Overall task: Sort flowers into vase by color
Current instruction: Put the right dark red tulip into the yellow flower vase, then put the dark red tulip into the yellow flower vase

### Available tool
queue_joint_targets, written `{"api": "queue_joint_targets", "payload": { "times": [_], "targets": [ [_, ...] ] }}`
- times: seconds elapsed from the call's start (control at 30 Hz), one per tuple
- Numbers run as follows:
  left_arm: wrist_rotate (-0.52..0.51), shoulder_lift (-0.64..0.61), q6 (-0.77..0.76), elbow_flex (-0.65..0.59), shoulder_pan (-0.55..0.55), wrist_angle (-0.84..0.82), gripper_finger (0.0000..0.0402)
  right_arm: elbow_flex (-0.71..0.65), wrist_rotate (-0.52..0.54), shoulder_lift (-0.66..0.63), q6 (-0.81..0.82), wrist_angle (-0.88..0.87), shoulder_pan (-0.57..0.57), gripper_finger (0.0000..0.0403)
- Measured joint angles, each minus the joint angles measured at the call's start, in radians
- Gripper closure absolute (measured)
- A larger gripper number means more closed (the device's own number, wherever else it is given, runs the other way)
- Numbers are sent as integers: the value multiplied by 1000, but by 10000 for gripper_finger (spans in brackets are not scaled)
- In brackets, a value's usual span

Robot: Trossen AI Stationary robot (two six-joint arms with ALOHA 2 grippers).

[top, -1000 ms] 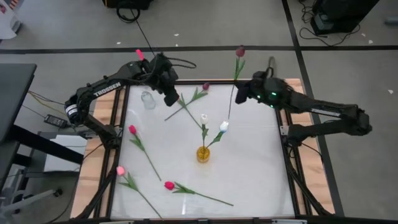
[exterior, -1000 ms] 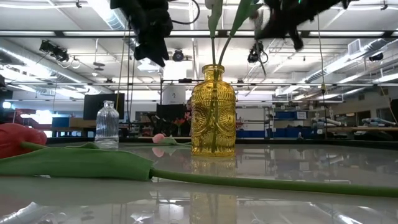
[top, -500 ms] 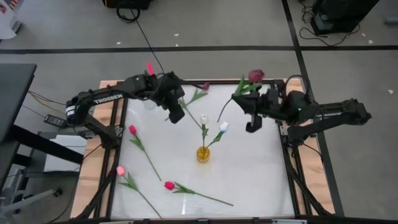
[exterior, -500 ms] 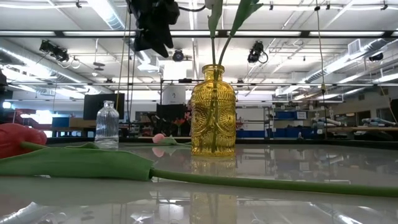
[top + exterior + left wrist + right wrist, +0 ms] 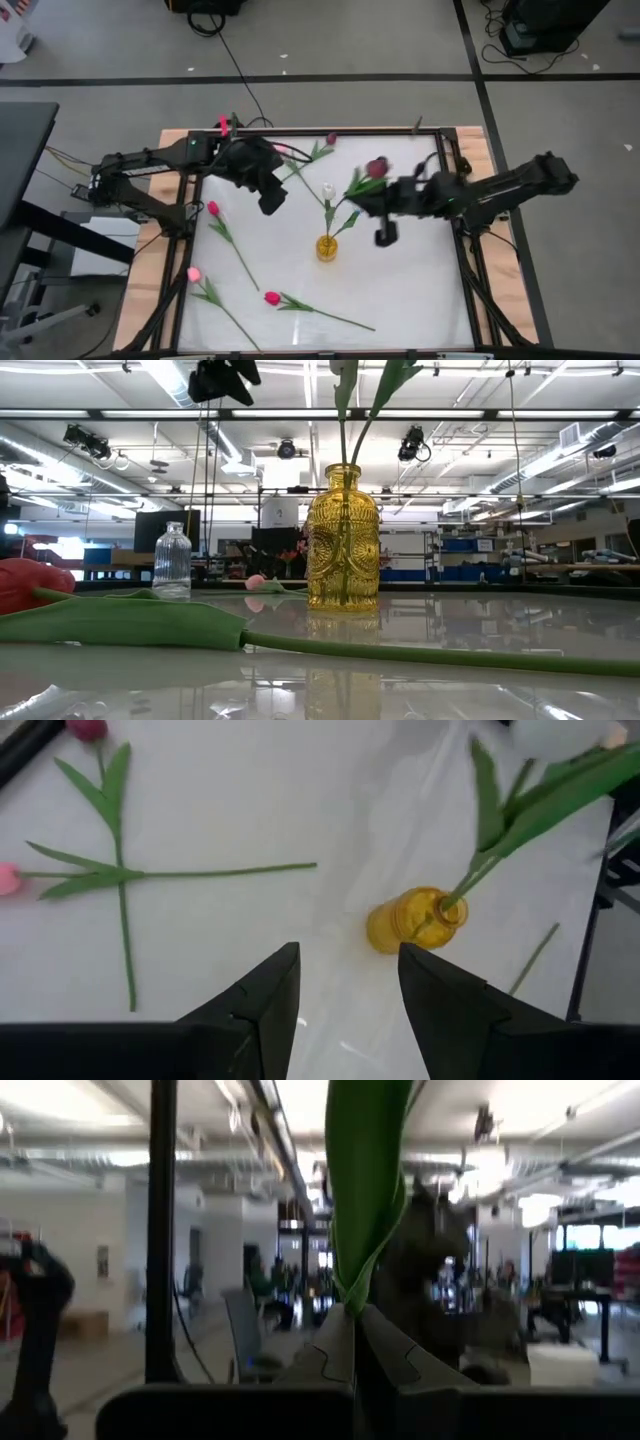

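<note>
right tool (image 5: 352,1330) clamps purple tulip (image 5: 376,168) above yellow vase (image 5: 327,247); left tool (image 5: 345,985) open.

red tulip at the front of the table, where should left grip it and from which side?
Judging by its pose, mid-stem on the red tulip, right of its leaves, coming straight down: it lies flat and the bare stem is thin and clear of neighbours. Left gripper is open above the table.

Embossed amber-yellow vase (image 5: 343,538); white tulips (image 5: 327,190); seemingly dark-purple tulip (image 5: 376,168).

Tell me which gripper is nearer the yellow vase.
Right. The right gripper, shut on a dark red tulip, hovers just beside the yellow vase; the left gripper, open, is farther off toward the table's back left.
</note>
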Motion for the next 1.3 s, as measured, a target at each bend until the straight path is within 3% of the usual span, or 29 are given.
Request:
{"api": "queue_joint_targets", "payload": {
  "times": [0.17,0.37,0.8,1.07,1.3],
  "targets": [
    [-24,-11,-40,0,-42,-20,226,0,40,108,-6,-11,32,398],
    [-54,-12,-78,0,-84,-48,226,-1,211,192,-68,-13,81,398],
    [-83,-11,-107,0,-103,-56,226,-1,345,254,-26,-62,111,396],
    [-83,-11,-108,0,-103,-60,226,-1,362,218,141,-148,135,311],
    [-83,-11,-106,-1,-101,-60,226,-1,358,133,311,-393,143,235]
  ]
}}
